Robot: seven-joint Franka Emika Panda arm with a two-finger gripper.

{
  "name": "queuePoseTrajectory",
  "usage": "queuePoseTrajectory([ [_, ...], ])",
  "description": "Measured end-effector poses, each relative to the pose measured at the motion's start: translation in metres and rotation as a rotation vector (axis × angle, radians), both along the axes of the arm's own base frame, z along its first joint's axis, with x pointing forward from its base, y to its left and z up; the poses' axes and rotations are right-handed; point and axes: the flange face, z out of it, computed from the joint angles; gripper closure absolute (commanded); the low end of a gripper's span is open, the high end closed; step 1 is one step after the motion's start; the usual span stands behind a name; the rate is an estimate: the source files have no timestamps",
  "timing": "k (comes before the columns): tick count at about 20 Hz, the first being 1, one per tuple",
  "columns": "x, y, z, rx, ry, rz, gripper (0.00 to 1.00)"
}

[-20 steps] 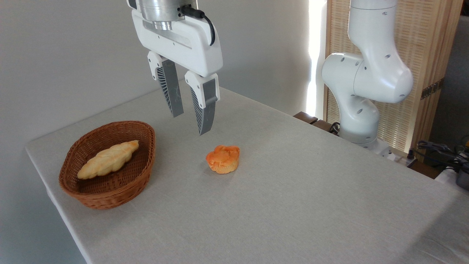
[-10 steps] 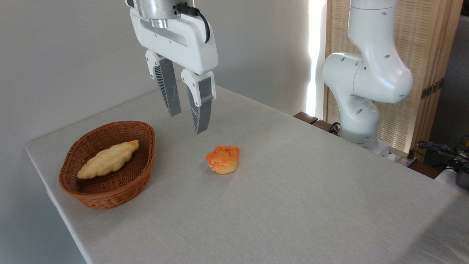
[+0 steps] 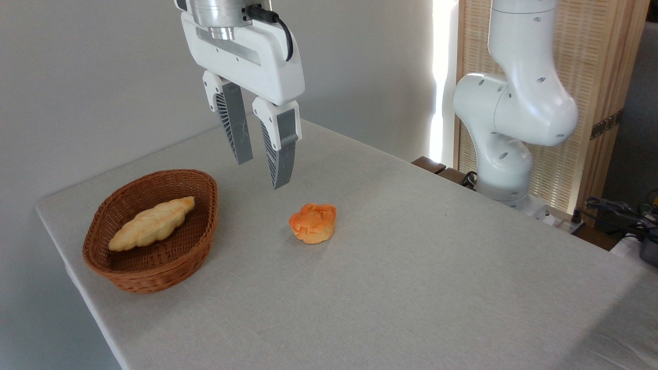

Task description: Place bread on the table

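1. One bread (image 3: 312, 223), a small orange bun with a lobed top, sits upright on the table (image 3: 411, 277) near its middle, right of the basket (image 3: 150, 259) and well apart from it.
2. You can see the gripper (image 3: 261, 172) hanging in the air above the table, up and to the left of the bread, touching nothing.
3. Its two grey ribbed fingers (image 3: 278, 154) point down with a wide gap between the tips, so the pincer stands apart and holds nothing.
4. You find the brown wicker basket at the left side of the table, close to the left edge, resting on the cloth.
5. Inside the basket lies a long pale-yellow braided pastry (image 3: 151, 223), slanting from near left to far right.
6. Your arm's white base (image 3: 506, 154) stands at the far right edge of the table, in front of a slatted wooden screen (image 3: 596, 67).
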Motion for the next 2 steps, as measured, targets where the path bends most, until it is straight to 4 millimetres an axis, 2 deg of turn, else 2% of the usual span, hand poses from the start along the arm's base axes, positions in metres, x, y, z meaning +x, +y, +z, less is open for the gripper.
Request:
queuePoseTrajectory([
  [2,0.0005,-0.0001,-0.001,0.0,0.002,0.0,0.0],
])
